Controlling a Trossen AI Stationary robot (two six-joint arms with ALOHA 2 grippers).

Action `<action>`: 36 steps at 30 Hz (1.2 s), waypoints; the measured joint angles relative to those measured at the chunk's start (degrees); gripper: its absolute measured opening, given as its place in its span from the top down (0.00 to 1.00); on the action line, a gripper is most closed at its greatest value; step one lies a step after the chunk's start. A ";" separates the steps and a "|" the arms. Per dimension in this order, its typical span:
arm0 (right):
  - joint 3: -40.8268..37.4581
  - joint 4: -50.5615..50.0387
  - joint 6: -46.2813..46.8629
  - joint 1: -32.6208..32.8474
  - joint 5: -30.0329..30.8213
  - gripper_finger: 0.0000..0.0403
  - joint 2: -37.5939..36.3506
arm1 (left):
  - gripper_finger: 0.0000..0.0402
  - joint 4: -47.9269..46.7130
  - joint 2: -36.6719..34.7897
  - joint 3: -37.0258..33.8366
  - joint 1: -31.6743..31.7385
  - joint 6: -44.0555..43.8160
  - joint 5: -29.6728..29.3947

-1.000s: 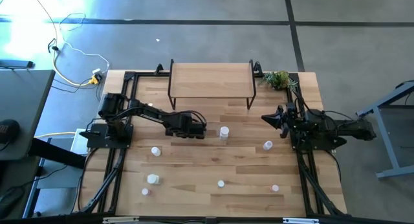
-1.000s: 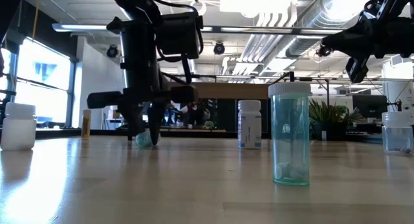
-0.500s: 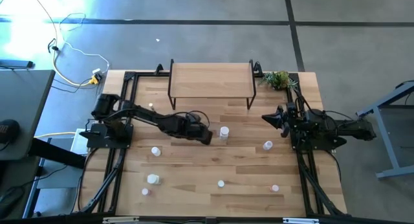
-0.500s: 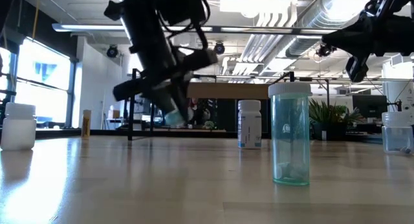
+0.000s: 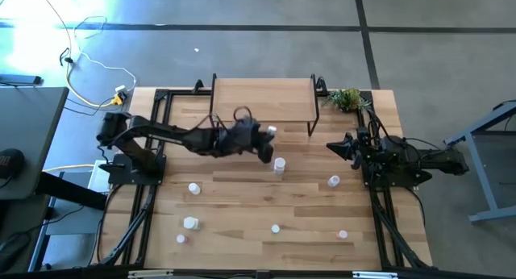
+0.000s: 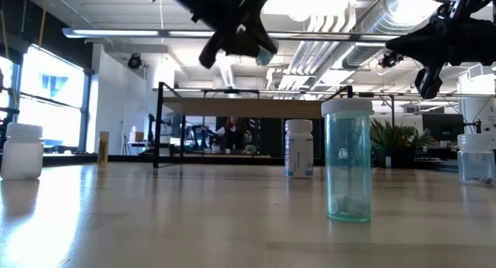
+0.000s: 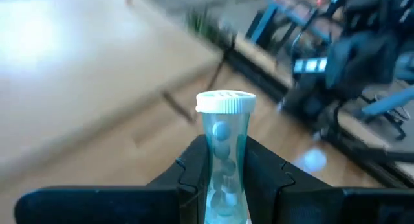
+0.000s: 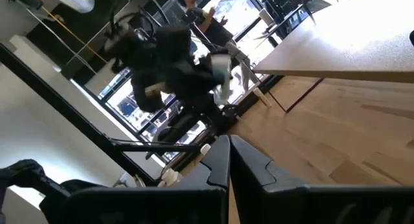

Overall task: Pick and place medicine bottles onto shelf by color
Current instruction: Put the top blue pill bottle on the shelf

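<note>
Left gripper (image 7: 223,175) is clamped on a pale teal pill bottle (image 7: 224,143), carried high near the shelf (image 5: 262,99), which sits at 12 o'clock on the table, probably for clearance over its edge. Right gripper (image 8: 229,160), fingers pinched together and empty, waits at 3 o'clock.

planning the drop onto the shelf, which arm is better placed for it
Left. The left gripper already holds a teal bottle, raised beside the shelf. The right gripper waits shut at the table's right side, holding nothing.
</note>
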 joint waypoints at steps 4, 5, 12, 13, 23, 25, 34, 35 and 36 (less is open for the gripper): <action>0.00 -0.02 -0.21 0.00 0.02 1.00 0.00 | 0.85 3.98 -1.14 0.04 3.72 8.31 0.69; 0.00 -0.01 -0.62 0.02 0.03 1.00 0.00 | 0.85 5.11 -1.14 0.04 4.68 10.01 1.25; 0.00 0.00 -1.63 0.00 2.76 1.00 0.00 | 0.85 20.39 1.98 0.01 10.37 19.66 7.36; 0.00 0.00 -1.66 0.01 3.24 1.00 0.00 | 0.85 24.27 2.98 0.00 10.86 21.23 8.12; 0.00 0.00 -3.55 0.00 5.83 1.00 0.00 | 0.85 44.49 11.04 0.04 11.75 31.51 3.44; 0.00 0.00 -5.01 0.00 5.83 1.00 0.00 | 0.85 44.04 12.23 0.03 11.27 31.96 1.51; 0.00 0.00 -5.12 0.00 6.94 1.00 0.00 | 0.85 44.19 16.60 -0.02 9.97 33.60 -8.22; 0.00 -0.02 -5.31 0.00 6.92 1.00 0.00 | 0.85 44.24 17.00 -0.02 10.00 33.18 -9.07; 0.00 -0.02 -5.43 0.00 6.92 1.00 0.00 | 0.85 44.41 17.45 -0.02 9.96 32.50 -9.75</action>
